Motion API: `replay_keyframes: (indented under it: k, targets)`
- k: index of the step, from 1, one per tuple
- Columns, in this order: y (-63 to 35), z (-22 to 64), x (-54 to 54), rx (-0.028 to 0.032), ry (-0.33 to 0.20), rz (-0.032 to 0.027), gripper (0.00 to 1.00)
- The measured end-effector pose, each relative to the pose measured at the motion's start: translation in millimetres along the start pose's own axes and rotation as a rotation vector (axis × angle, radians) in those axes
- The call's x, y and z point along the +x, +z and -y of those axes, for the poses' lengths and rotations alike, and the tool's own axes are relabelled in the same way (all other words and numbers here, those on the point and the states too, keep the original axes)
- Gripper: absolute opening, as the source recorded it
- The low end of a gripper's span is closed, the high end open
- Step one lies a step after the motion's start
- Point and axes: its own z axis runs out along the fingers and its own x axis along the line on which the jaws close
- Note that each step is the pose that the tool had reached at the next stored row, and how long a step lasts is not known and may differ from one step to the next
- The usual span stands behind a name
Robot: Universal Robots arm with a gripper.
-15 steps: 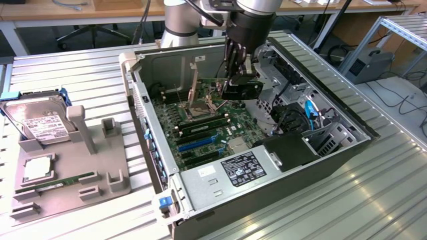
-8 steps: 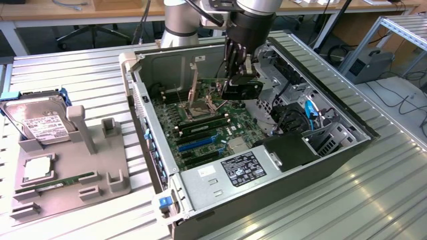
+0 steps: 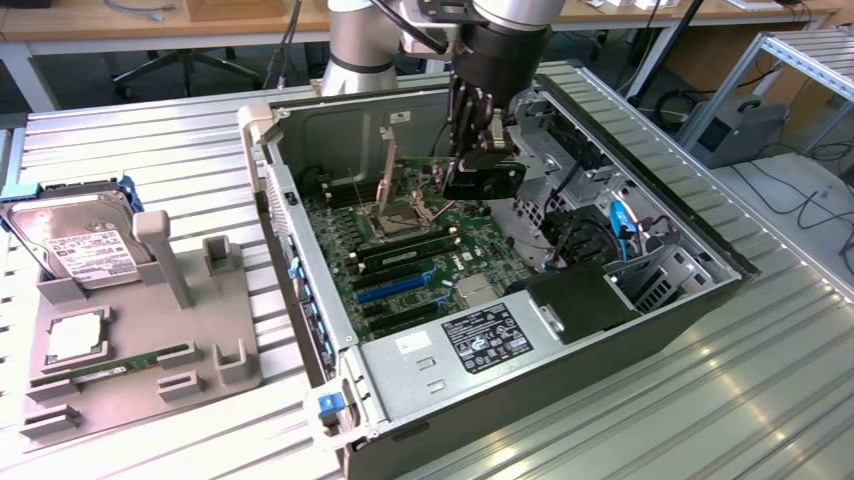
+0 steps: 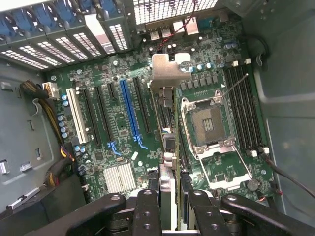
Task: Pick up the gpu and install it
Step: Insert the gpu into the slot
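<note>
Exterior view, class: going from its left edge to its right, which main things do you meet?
Hard drive → grey holder tray → open computer case → motherboard → gpu held in the gripper → blue cable.

The gpu [image 3: 483, 172] hangs edge-down inside the open computer case, above the motherboard, a thin rectangular card with a black cooler face showing in the exterior view. In the wrist view the gpu [image 4: 170, 147] appears end-on and edge-on, a narrow strip of dark-green board running away from the camera, with its silver metal bracket at the far end, bent over in a flat tab near the rear of the case. The card stands above the board between the long blue expansion slot and the open processor socket, not seated in any slot
</note>
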Motion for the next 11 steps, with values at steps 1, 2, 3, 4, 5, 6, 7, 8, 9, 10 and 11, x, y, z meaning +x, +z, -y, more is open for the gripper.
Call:
replay_keyframes:
  k: [1,2,3,4,5,6,7,8,9,10,11]
  targets:
    - [0.0,0.0,0.0,0.0,-0.001,0.0,0.27]
    - [0.1,0.0,0.0,0.0,-0.002,-0.0001,0.27]
    - [0.1,0.0,0.0,-0.0001,-0.003,-0.0001,0.27]
    - [0.1,0.0,0.0,-0.0001,-0.004,-0.0001,0.27]
    - [0.1,0.0,0.0,-0.0001,-0.005,-0.0002,0.27]
    - [0.2,0.0,0.0,-0.0002,-0.006,-0.0002,0.27]
    - [0.2,0.0,0.0,-0.0002,-0.007,-0.0002,0.27]
    - [0.2,0.0,0.0,-0.0002,-0.008,-0.0003,0.27]
    - [0.2,0.0,0.0,-0.0003,-0.01,-0.0003,0.27]
    - [0.3,0.0,0.0,-0.0003,-0.011,-0.0003,0.27]
    - [0.3,0.0,0.0,-0.0003,-0.012,-0.0004,0.27]
